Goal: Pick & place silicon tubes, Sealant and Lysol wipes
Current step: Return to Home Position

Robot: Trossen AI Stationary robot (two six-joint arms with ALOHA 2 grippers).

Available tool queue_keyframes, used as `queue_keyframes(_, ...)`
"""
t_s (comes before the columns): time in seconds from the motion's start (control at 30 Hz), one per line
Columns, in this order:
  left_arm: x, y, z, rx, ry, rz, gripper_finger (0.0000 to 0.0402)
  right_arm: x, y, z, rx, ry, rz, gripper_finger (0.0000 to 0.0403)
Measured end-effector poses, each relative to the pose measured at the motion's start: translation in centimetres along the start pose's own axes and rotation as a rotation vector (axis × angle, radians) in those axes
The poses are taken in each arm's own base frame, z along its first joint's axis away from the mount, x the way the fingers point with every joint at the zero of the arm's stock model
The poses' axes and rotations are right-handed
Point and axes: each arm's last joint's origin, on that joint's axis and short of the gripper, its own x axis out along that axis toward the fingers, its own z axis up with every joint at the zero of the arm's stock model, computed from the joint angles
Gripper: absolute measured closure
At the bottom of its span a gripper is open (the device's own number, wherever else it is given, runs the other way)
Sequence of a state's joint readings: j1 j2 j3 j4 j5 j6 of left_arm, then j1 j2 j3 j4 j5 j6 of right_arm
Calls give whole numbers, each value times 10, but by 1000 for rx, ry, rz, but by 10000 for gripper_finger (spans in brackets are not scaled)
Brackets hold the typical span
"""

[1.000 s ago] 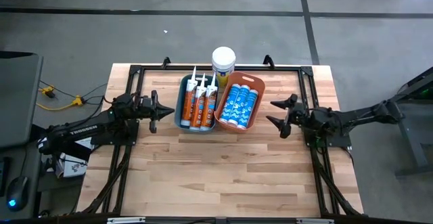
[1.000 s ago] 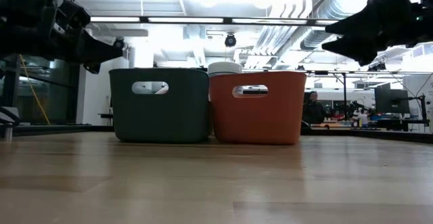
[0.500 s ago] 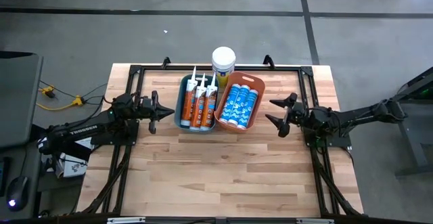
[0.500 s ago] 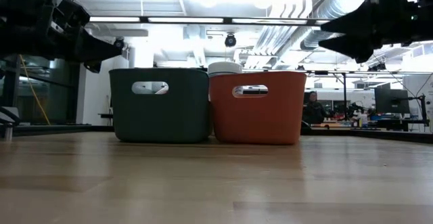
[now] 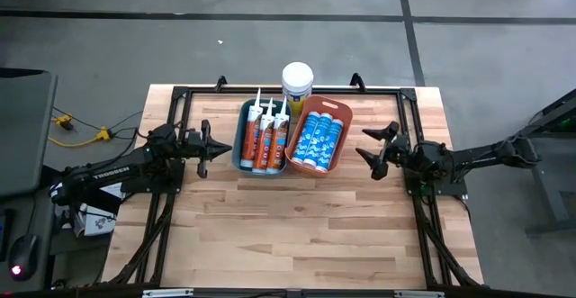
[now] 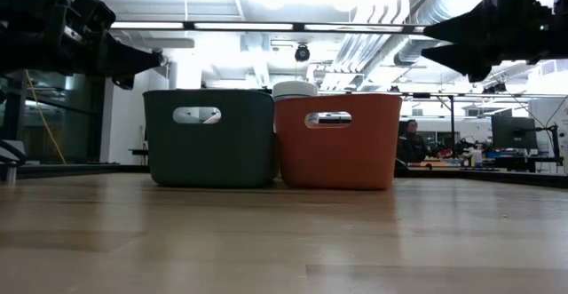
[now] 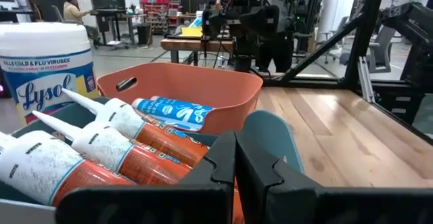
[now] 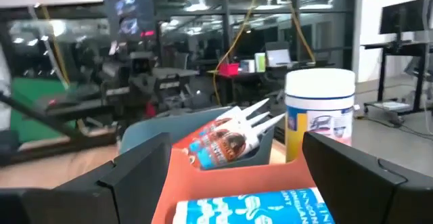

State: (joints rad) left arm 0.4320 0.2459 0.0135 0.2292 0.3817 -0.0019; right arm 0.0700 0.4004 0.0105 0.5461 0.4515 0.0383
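Orange bin [image 6: 337, 143] hides Lysol wipes [image 6: 295, 90] below lid, left claw [image 5: 226, 149] closed, right claw [image 5: 363, 144] wide

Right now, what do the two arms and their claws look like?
Both arms are matte black and jointed. The left arm carries white TROSSEN lettering; the right arm shows no marking I can read. Each ends in a dark two-finger claw, the left claw and the right claw, with flat, angular fingers.

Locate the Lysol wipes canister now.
High view: the Lysol wipes stand upright at the far edge of the table, centre, just behind where the blue bin and orange bin meet, outside both.
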Motion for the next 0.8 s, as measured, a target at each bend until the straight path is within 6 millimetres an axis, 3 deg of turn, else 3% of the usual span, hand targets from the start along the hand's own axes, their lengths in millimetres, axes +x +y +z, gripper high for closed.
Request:
queue_keyframes(0.37, 0, -2, -2, 38, 17, -82, 401, -6, -3, -6, -39, 71, -16, 73)
queue_keyframes(0.8, -1, -3, -15, -10, 144, -87, 401, -12, -7, -29, -98, 305, -14, 73)
